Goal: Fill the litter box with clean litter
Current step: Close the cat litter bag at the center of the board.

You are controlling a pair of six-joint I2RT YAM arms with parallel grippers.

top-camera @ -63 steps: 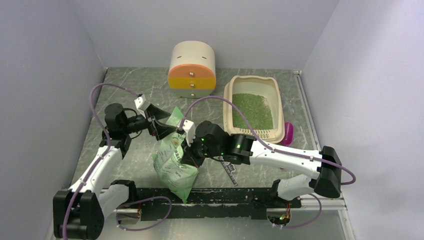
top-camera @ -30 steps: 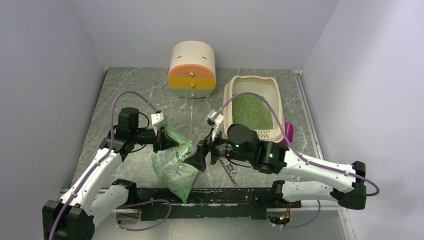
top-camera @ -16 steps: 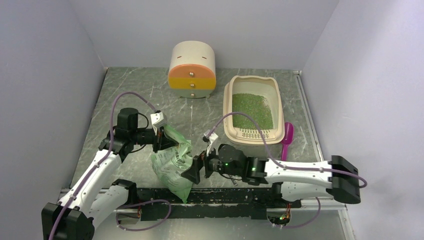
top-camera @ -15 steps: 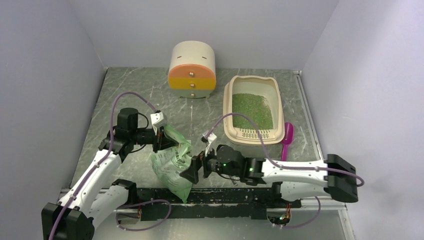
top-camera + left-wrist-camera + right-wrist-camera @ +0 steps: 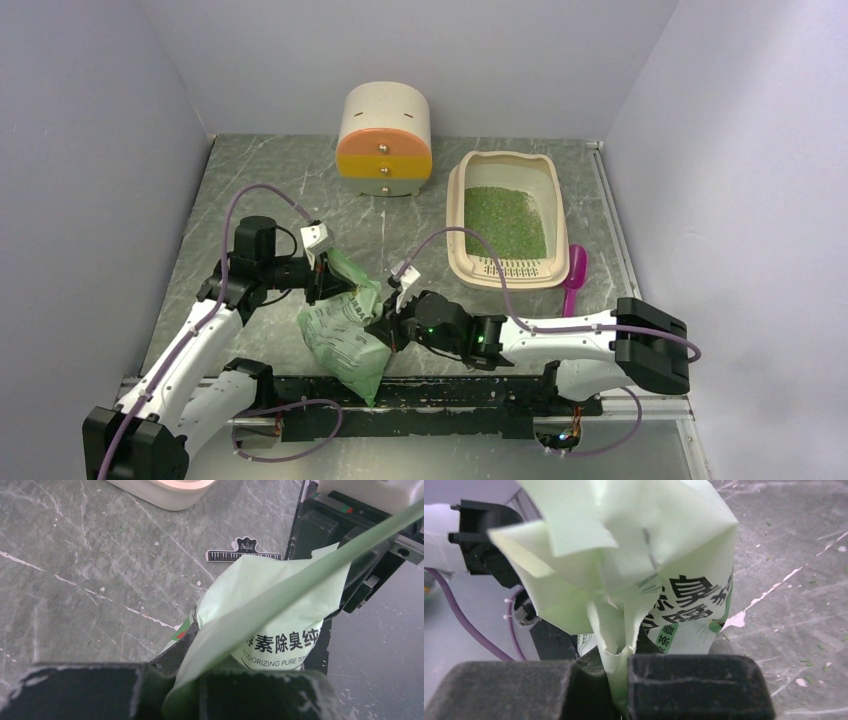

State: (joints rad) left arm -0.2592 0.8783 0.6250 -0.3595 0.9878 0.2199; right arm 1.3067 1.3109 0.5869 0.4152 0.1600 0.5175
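The beige litter box [image 5: 455,215] sits at the back right of the table, with a layer of clean litter [image 5: 505,222] in it. A green printed bag [image 5: 338,335] stands near the front edge, between my two arms. My left gripper [image 5: 326,280] is shut on the bag's upper left edge. In the left wrist view the bag [image 5: 270,595] rises from that gripper [image 5: 185,682], its fold pinched between the pads. My right gripper [image 5: 384,326] is shut on the bag's right side. The right wrist view shows crumpled bag film [image 5: 649,555] clamped in that gripper [image 5: 621,682].
A round beige-and-orange drawer unit [image 5: 385,140] stands at the back centre. A magenta scoop [image 5: 575,268] lies right of the litter box. A small piano-key strip [image 5: 242,555] lies on the table right of the bag. A black rail [image 5: 440,392] runs along the front edge.
My right gripper has moved left and down to the bag and gone from open to shut on its edge. The left gripper has kept its hold in place over the last second.
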